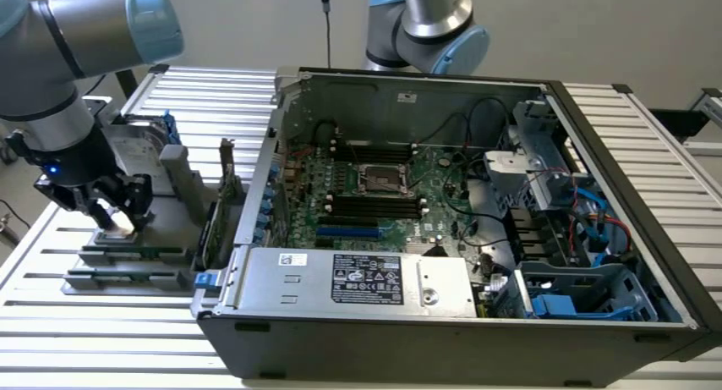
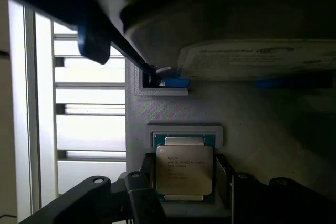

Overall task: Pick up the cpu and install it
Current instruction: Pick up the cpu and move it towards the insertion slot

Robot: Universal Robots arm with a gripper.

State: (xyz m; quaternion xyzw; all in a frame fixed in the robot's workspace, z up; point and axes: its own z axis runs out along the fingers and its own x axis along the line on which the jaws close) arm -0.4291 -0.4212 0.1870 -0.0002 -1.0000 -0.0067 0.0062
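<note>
Wrist view: the cpu [image 2: 184,169] lies flat in a recess of a grey holder [image 2: 252,124], and the gripper [image 2: 185,182] is closed on its two opposite edges. In the exterior view the gripper [image 1: 117,211] is down at this holder on the slatted surface [image 1: 101,339], on the exterior view's left of the open computer case [image 1: 631,339].

Open computer case [image 1: 451,343] stands on bench [image 1: 101,339], exterior view's right. Tray [image 1: 135,256] lies beside it, exterior view's left. Cpu [image 2: 184,169] sits in tray recess, claw [image 1: 111,214] directly over it.
</note>
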